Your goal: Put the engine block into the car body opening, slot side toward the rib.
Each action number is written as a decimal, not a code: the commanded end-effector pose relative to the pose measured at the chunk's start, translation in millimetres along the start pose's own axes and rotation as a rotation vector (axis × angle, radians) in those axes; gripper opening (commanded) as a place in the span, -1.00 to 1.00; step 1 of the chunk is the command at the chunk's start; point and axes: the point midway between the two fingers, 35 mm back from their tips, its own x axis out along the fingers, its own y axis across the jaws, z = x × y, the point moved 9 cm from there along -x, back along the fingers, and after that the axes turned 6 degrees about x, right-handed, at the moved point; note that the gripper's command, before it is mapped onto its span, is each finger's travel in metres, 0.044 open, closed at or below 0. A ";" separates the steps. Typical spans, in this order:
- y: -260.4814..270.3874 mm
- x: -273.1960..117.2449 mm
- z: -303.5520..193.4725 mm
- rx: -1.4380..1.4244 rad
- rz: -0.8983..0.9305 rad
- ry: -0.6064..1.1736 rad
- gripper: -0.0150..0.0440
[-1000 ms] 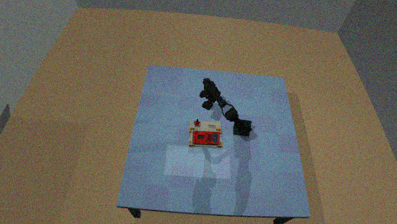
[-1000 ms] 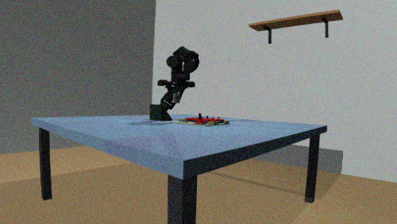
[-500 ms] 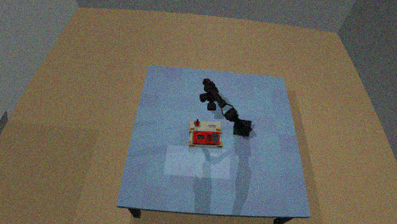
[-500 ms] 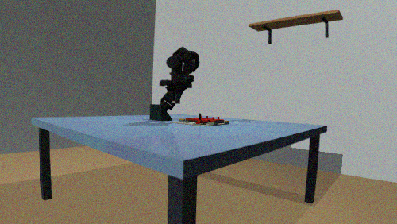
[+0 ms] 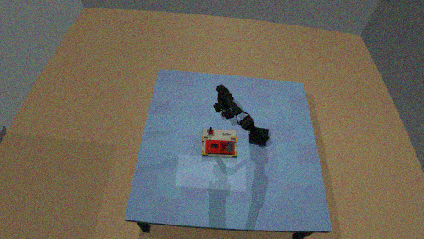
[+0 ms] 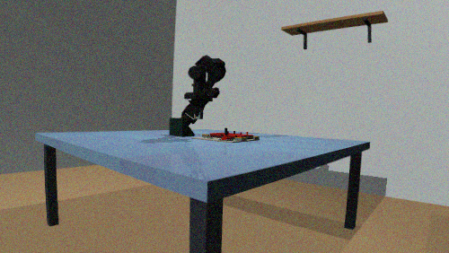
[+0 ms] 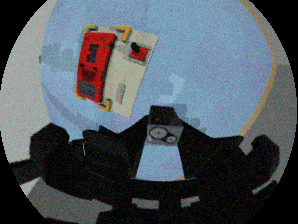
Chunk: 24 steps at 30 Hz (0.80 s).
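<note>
My gripper (image 7: 161, 118) is shut on the engine block (image 7: 164, 119), a grey block with round wheel shapes on its near face and a dark upper side. It is held up in the air above the table; the slot is not clear to see. The red car body (image 5: 220, 147) (image 7: 96, 64) lies on a cream base plate (image 5: 229, 134) (image 7: 128, 80) between yellow corner brackets. In the wrist view it is up and left of the block, well apart from it. Dark areas show in its top, but the opening and its rib are too small to tell for certain.
A small red part (image 5: 210, 131) (image 7: 142, 54) with a black knob stands on the cream plate beside the car body. The arm's black base (image 5: 259, 136) (image 6: 179, 126) stands right of the plate in the top view, on the blue table (image 5: 288, 182) (image 6: 135, 152). A wall shelf (image 6: 334, 23) hangs beyond the table.
</note>
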 end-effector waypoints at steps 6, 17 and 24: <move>0.9 17.3 0.5 -0.027 0.005 0.001 -0.49; 1.1 35.2 0.5 -0.027 0.006 0.000 -0.49; 1.2 45.2 0.5 -0.027 0.006 0.000 -0.49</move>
